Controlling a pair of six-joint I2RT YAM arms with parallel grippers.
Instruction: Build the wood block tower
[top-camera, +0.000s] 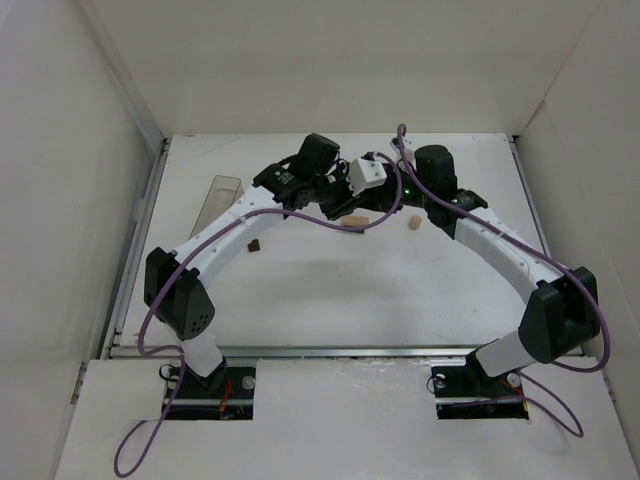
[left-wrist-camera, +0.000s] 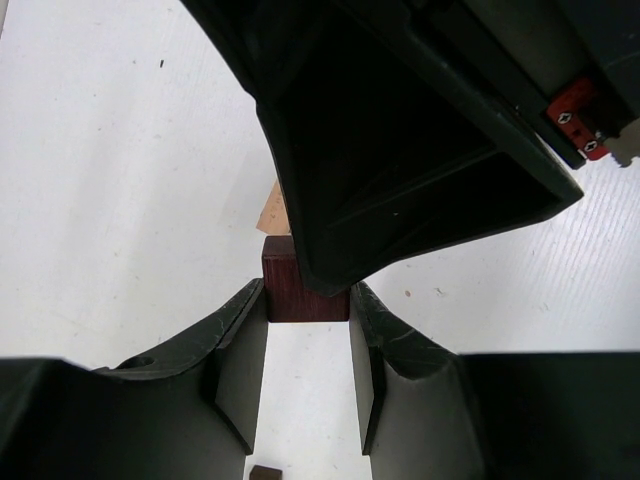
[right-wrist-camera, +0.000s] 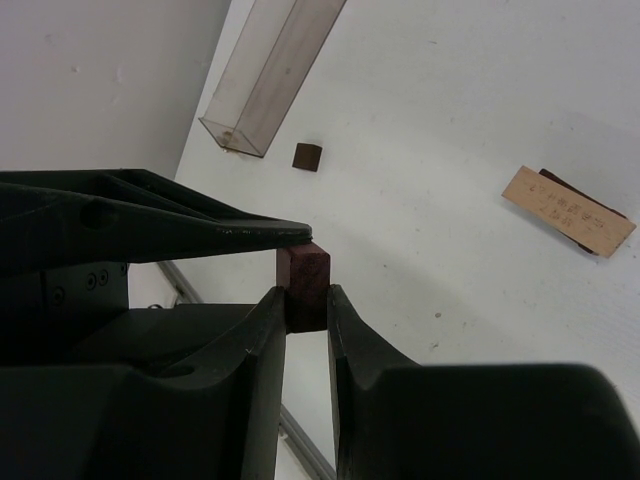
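Note:
A dark brown cube (left-wrist-camera: 300, 285) hangs above the table, pinched from both sides. My left gripper (left-wrist-camera: 308, 300) is shut on it at its fingertips. My right gripper (right-wrist-camera: 306, 298) is shut on the same cube (right-wrist-camera: 303, 275) from the opposite side, and a left finger touches the cube's top. Both grippers meet at the table's back middle. Below them lies the flat tan slab (top-camera: 353, 221), which has a dark piece showing under its far edge (right-wrist-camera: 592, 203). The pale cylinder (top-camera: 412, 224) stands to the slab's right. Another small dark cube (top-camera: 254, 245) lies to the left.
A clear plastic box (top-camera: 222, 198) lies at the back left near the wall. White walls close in the table on the left, back and right. The arms' cables loop over the table's middle.

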